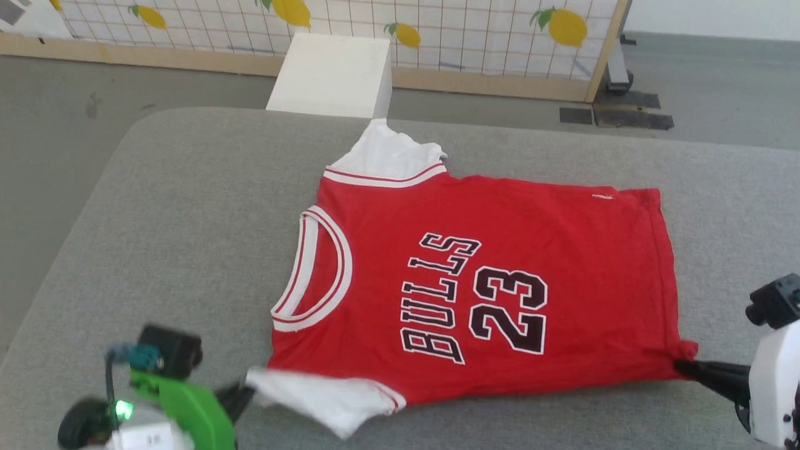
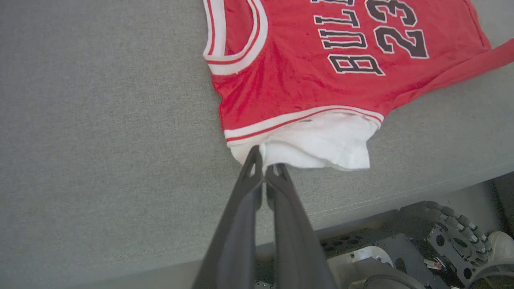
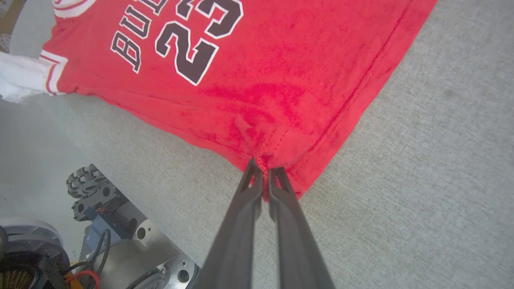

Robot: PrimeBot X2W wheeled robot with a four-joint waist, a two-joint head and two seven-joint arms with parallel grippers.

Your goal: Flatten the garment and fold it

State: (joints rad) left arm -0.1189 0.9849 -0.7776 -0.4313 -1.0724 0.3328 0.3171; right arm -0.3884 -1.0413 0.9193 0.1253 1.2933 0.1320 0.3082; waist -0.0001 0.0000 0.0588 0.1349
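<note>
The grey padded table is carrying the garment, lying nearly flat at its middle. The left gripper is pinching the white sleeve at seven o'clock, the right gripper the hem corner at four — both closed on cloth, probably for pulling it taut.
</note>
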